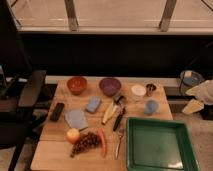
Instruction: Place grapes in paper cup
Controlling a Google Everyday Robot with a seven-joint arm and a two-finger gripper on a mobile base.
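In the camera view, the grapes (86,142) lie just left of the green tray (129,145), and the paper cup (138,91) stands beyond its far left corner. The gripper (195,105) hangs past the tray's far right corner; it is partly open. The bunch looks light, soft and loose, so a gentle hold across its thick middle seems best.

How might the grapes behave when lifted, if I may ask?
The grapes look a loose bunch, so probably floppy, berries apt to roll. They lie beside the orange, which may shift. The claw is beyond the table's right edge.
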